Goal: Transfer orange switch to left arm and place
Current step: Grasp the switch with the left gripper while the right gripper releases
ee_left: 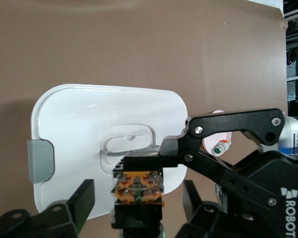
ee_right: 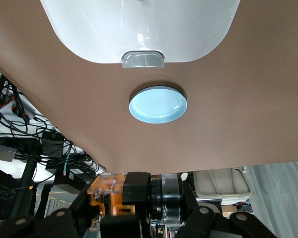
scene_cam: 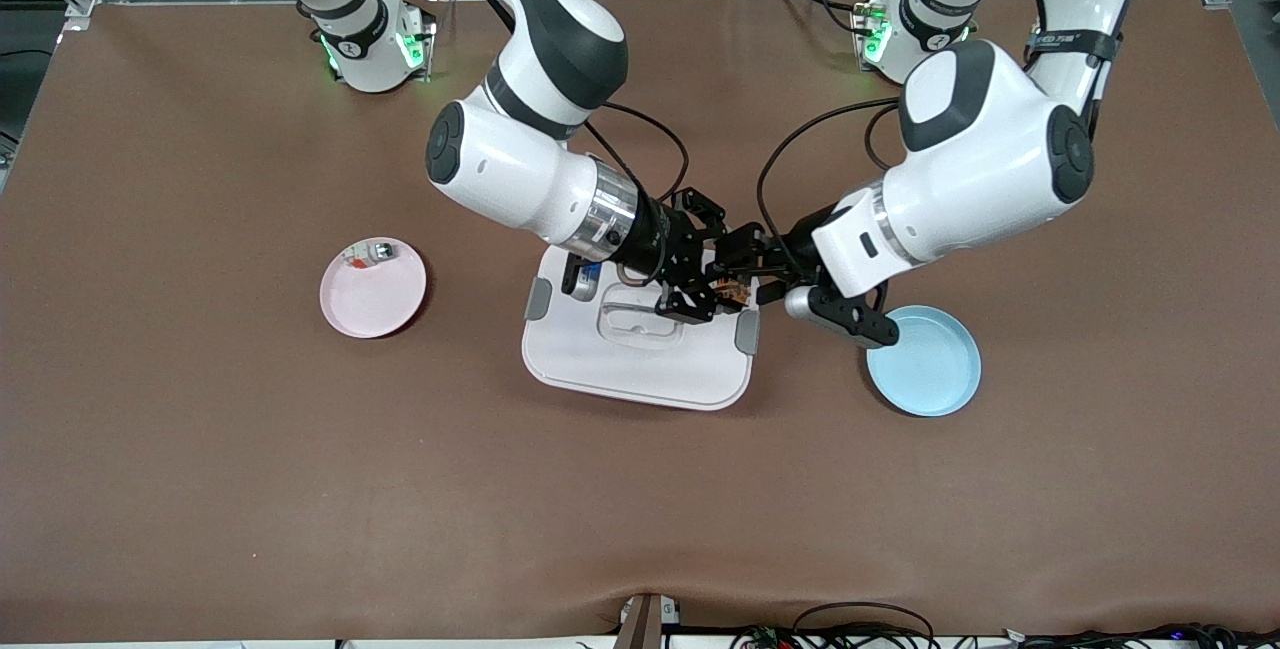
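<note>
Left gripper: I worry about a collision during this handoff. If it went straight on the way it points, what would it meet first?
Probably the orange switch between its open fingers, held by the right gripper above the box; depth is unclear.

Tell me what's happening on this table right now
The two arms have met above the white box in the middle of the table, mid handover. The right hand is shut on the orange switch, holding it over the box lid. The left hand sits with its fingers open on either side of the switch, not yet closed. The blue plate lies toward the left arm's end of the table, and the pink plate, with a small part on it, toward the right arm's end.
</note>
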{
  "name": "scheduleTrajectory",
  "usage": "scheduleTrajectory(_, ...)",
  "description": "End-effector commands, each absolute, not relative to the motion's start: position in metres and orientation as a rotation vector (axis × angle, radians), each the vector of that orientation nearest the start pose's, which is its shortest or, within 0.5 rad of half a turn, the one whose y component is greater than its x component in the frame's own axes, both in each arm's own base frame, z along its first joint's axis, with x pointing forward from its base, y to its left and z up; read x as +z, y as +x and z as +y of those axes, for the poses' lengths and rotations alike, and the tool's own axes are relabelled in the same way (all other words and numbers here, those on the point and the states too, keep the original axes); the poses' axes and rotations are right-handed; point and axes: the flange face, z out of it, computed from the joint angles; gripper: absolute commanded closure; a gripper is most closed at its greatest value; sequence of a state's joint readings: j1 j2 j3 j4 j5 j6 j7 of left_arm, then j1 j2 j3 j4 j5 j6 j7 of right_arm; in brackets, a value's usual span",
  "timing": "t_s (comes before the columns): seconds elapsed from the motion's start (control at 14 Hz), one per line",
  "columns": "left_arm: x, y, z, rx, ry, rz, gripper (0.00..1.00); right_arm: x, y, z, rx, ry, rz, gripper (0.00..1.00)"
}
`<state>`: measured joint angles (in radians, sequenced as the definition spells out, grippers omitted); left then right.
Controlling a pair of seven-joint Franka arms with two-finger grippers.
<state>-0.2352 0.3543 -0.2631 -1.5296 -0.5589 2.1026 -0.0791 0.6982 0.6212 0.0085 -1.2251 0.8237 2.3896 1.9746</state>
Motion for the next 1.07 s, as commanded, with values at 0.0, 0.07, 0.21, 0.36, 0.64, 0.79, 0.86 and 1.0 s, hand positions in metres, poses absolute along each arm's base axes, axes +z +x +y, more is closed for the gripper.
scheduleTrajectory(0.0,0.493,0.605,-0.332,0.083,2.524,-0.208,0.45,0.478,0.588,0.513,0.754,-1.513,1.811,1.00)
scheduleTrajectory(0.07,0.494,0.605,-0.332,0.085,2.522,-0.208,0.63,0.477,0.588,0.513,0.755,-1.514,1.813,1.00)
scheduleTrajectory(0.21,0.497,0.608,-0.325,0.093,2.523,-0.199,0.87,0.477,0.588,0.513,0.755,-1.514,1.813,1.00)
scheduleTrajectory(0.36,0.498,0.609,-0.322,0.095,2.524,-0.198,0.88,0.478,0.588,0.513,0.754,-1.513,1.811,1.00)
scheduleTrajectory(0.64,0.501,0.612,-0.314,0.112,2.530,-0.212,1.00,0.477,0.589,0.512,0.753,-1.514,1.813,1.00)
scheduleTrajectory(0.79,0.499,0.621,-0.295,0.159,2.582,-0.268,1.00,0.477,0.589,0.512,0.745,-1.524,1.801,0.16)
scheduleTrajectory(0.86,0.497,0.622,-0.291,0.171,2.607,-0.293,1.00,0.477,0.588,0.513,0.736,-1.540,1.785,0.00)
scheduleTrajectory(1.0,0.496,0.624,-0.285,0.190,2.665,-0.335,1.00,0.477,0.588,0.513,0.727,-1.555,1.768,0.00)
